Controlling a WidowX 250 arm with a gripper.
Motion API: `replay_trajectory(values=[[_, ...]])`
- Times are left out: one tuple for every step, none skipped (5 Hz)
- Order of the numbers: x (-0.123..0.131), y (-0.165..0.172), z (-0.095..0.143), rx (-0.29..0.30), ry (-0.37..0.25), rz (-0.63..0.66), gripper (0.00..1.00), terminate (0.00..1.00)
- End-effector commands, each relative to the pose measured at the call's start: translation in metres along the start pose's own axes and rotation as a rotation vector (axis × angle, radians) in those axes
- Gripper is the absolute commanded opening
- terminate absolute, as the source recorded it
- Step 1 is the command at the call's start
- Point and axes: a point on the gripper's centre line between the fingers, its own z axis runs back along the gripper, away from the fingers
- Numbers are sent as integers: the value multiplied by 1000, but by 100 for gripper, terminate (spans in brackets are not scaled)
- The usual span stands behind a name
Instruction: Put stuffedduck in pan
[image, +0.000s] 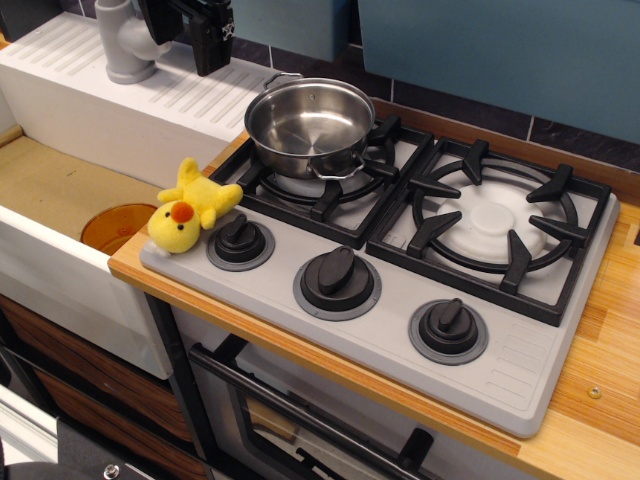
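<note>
Wooden bench (600, 370): duck (190, 207) at left edge, pan (308, 124) behind; hand (205, 35) overhead, grip open; no legible writing.

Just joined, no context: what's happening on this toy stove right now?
Nothing is being handled yet. The stuffed duck lies at the stove's front left corner, beside the leftmost knob. The steel pan sits empty on the left burner behind it. The robot's hand is up at the top of the frame, over the white drainboard, well away from the duck; it is open and empty. An orange disc lies in the sink. The duck is not in the pan.
</note>
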Motion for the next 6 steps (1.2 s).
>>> replay_trajectory(values=[[0, 0, 0, 0, 0, 0, 100, 0], [-16, -13, 6, 32, -10, 23, 100, 0], [-28, -21, 8, 41, -19, 24, 100, 0], [-39, -29, 10, 48, -23, 35, 100, 0], [-46, -34, 12, 72, -30, 44, 100, 0], [-51, -38, 12, 87, -42, 47, 100, 0]])
